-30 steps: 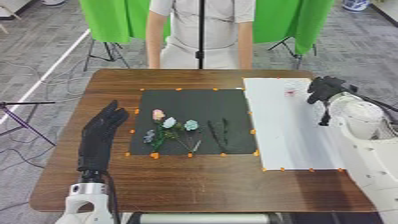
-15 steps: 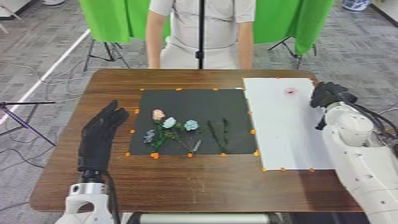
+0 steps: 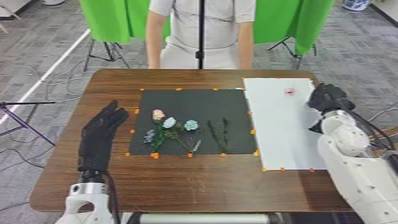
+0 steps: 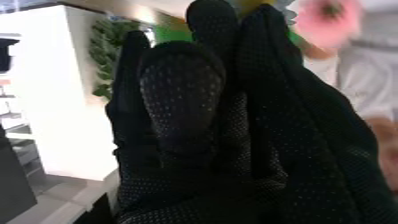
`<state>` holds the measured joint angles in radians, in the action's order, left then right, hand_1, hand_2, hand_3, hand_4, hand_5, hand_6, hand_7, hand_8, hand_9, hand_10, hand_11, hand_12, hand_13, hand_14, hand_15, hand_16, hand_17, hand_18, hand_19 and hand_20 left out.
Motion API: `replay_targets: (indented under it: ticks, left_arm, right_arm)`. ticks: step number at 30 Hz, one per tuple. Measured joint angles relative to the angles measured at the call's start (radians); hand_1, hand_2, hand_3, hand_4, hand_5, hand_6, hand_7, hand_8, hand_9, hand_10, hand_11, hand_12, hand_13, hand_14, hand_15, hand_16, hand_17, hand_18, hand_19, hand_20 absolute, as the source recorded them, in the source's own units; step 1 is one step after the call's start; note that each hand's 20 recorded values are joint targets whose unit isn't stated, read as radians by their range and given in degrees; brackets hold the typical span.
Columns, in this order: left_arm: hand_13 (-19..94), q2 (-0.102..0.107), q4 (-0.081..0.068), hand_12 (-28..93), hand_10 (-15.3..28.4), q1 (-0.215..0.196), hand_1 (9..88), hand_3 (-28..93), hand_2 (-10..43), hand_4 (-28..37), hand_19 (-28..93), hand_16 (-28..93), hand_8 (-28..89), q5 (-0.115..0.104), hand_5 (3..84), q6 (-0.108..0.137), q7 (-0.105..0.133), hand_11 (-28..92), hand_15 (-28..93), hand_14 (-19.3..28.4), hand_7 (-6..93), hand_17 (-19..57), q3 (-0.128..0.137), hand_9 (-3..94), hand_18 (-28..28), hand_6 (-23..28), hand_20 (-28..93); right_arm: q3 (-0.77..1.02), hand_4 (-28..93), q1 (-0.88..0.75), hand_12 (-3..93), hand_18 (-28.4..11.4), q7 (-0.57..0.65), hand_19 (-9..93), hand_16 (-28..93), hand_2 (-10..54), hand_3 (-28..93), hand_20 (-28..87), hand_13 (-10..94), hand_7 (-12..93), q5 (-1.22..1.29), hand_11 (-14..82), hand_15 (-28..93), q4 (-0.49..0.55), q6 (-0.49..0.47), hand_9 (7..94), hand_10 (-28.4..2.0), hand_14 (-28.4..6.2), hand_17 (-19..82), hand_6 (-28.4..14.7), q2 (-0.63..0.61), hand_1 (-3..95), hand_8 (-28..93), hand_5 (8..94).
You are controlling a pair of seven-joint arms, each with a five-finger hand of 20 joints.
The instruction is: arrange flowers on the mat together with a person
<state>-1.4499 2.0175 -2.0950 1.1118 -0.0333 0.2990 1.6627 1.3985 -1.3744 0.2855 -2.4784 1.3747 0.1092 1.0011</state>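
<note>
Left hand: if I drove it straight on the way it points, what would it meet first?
The left hand looks free to pass over the table, left of the black mat; beyond the far edge, the green cloth would probably come first, though height is hard to judge.
</note>
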Motion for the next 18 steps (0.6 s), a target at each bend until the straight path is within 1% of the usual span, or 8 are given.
replay_targets:
  ticks: [5,7,10,13,18]
  left_arm:
    - [37,0.001,0.001,17,12.3,-0.001,25.2,67,-6.5,-19.6,2,3,-6,-0.002,44.0,0.000,0.000,14,11,14.8,6.5,7.4,0.000,42.7,8.9,4.1,18]
    - [37,0.001,0.001,17,12.4,-0.001,25.2,67,-6.4,-19.6,2,3,-5,-0.002,44.0,0.000,-0.001,14,11,14.8,6.6,7.4,0.000,42.7,8.9,4.1,18]
    - [37,0.001,0.001,17,12.3,-0.001,25.2,67,-6.5,-19.6,2,3,-5,-0.001,44.0,-0.001,-0.002,14,11,14.9,6.6,7.4,0.000,42.7,8.9,4.1,18]
    - [37,0.001,0.001,17,12.3,0.001,25.1,68,-6.5,-19.6,2,3,-6,0.000,44.0,-0.002,-0.002,14,11,15.0,6.6,7.4,-0.001,42.7,8.9,4.1,18]
    - [37,0.001,0.000,17,12.4,0.002,25.2,67,-6.4,-19.7,2,3,-6,0.000,44.0,-0.002,-0.004,14,11,14.9,6.6,7.4,-0.001,42.6,9.0,4.1,18]
  right_arm:
    - [-0.030,-26,-0.029,34.8,-13.9,-0.017,55,33,-9.5,57,42,88,20,0.142,7.7,52,0.208,-0.004,93.7,-6.5,-3.1,38,4.8,-0.085,64.7,4,84.5]
    - [-0.053,-26,-0.021,34.8,-13.8,-0.041,55,33,-9.5,57,42,88,20,0.166,7.6,52,0.281,-0.024,93.7,-6.5,-3.1,38,4.8,-0.119,64.6,4,84.5]
    - [-0.109,-26,0.018,34.9,-13.7,-0.076,54,34,-9.5,57,42,88,20,0.175,7.5,53,0.363,-0.073,93.7,-6.5,-3.0,38,5.1,-0.152,64.4,4,84.4]
    - [-0.187,-26,0.074,34.9,-13.7,-0.107,54,34,-9.5,57,42,87,20,0.174,7.1,53,0.409,-0.117,93.7,-6.4,-2.9,38,5.3,-0.155,64.4,4,84.4]
    - [-0.340,-26,0.150,34.9,-13.6,-0.168,54,34,-9.5,57,42,87,20,0.145,6.9,53,0.409,-0.135,93.7,-6.5,-2.9,38,5.4,-0.134,64.4,4,84.3]
